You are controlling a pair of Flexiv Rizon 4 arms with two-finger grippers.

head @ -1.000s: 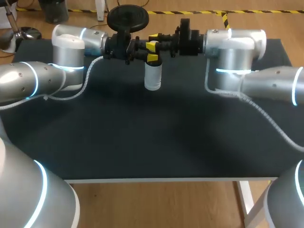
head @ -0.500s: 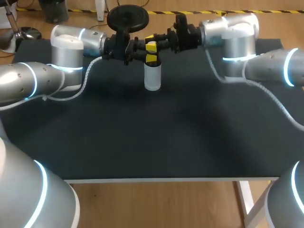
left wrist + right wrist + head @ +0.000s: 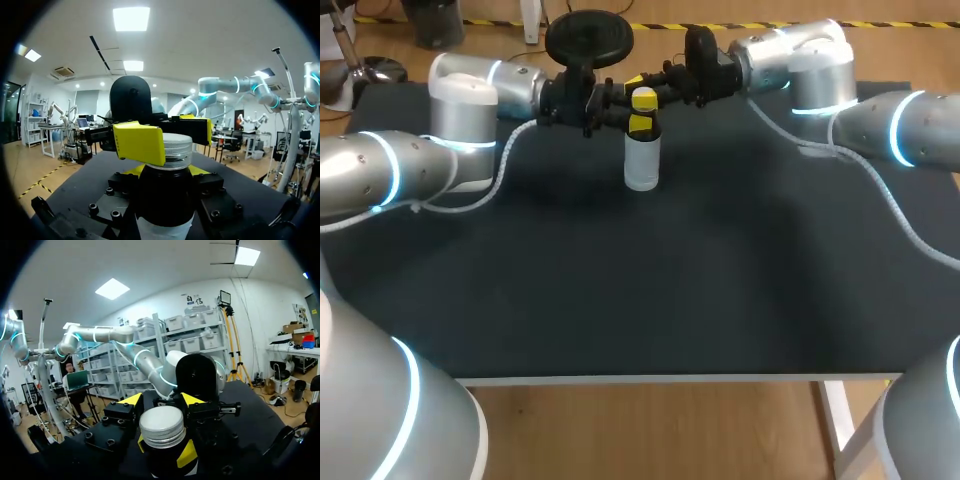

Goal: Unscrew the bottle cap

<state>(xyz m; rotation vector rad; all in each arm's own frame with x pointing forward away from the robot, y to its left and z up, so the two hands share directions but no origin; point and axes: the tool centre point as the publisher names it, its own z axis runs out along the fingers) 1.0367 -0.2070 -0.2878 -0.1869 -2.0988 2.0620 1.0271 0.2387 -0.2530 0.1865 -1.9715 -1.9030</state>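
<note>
A small bottle (image 3: 641, 165) with a pale body and dark neck stands upright near the table's far edge. My left gripper (image 3: 638, 123) comes in from the left and is shut on the neck; in the left wrist view the dark neck (image 3: 165, 192) sits between its fingers. The ribbed silver cap (image 3: 178, 149) sits on top of the bottle. My right gripper (image 3: 645, 98) comes in from the right and is shut on the cap, which is large in the right wrist view (image 3: 161, 425). The two grippers face each other, one above the other.
The dark table top (image 3: 650, 290) stretches bare from the bottle to the front edge. Both arms lie along the far edge, with white cables (image 3: 500, 175) hanging from them onto the table.
The right arm's wrist has turned and its elbow has swung toward the far edge, while its gripper stayed on the cap. The left arm and the bottle have not moved.
</note>
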